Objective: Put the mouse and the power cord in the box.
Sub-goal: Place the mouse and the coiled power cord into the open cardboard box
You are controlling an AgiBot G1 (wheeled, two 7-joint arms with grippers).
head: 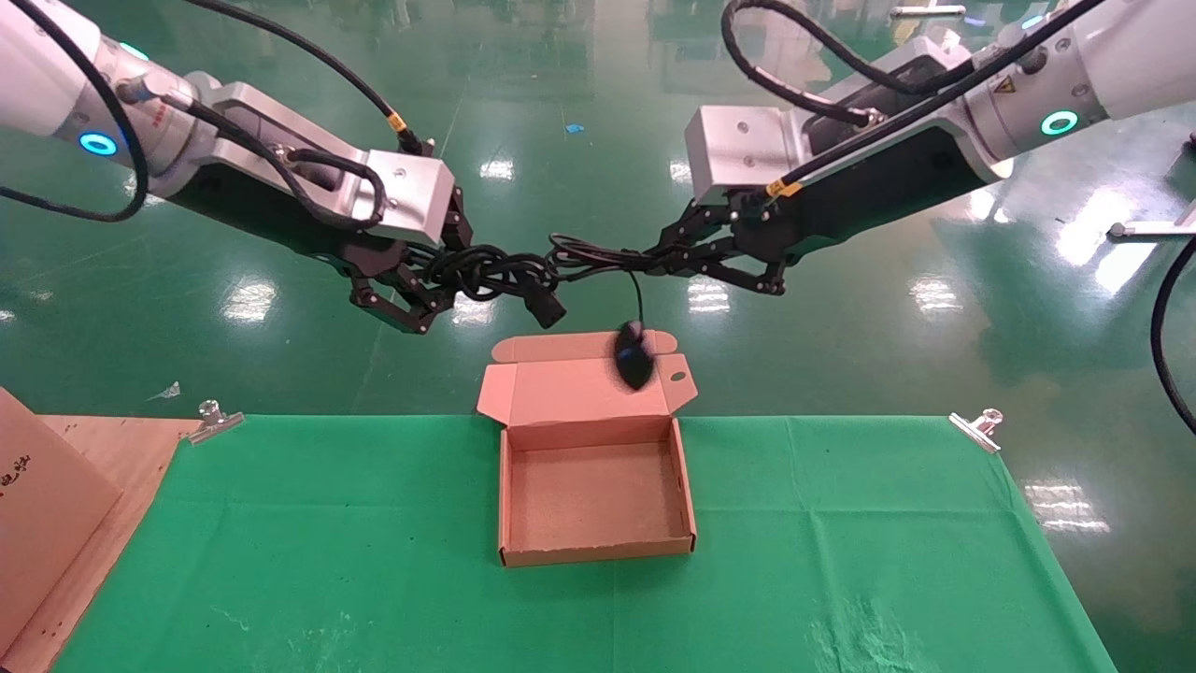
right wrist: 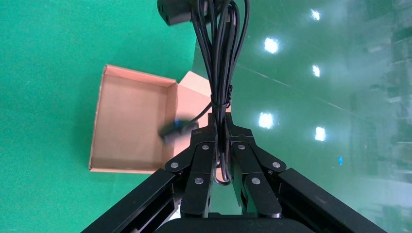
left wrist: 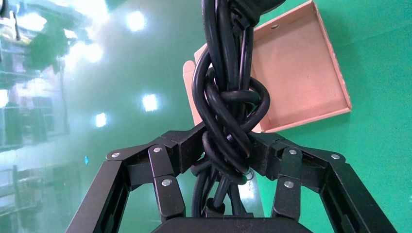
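1. I take the box (head: pixel 598 495) as my landmark: it sits open on the green cloth (head: pixel 841 542), its tray bare inside and its lid (head: pixel 570 388) folded back on the far side.
2. My left gripper (head: pixel 439 280) hangs above and to the left of the box, past its far edge. Its fingers (left wrist: pixel 187 145) are pressed in on the power cord (head: pixel 495 276), pinching the knotted bundle from both sides.
3. The cord's chunky plug (head: pixel 547 308) dangles just above the box's lid, left of centre.
4. My right gripper (head: pixel 668 252) hangs above and to the right of the box, also beyond its far edge. Its fingers (right wrist: pixel 206 141) are pressed together on the mouse's thin cable (right wrist: pixel 221 87).
5. The mouse (head: pixel 635 360) hangs from that cable in the air over the right part of the lid, blurred, not touching the tray floor.
6. Writing: a yellow warning sticker (head: pixel 1004 86) shows on the right arm, and dark marks on the cardboard (head: pixel 37 523) far left of the box; I cannot read either.
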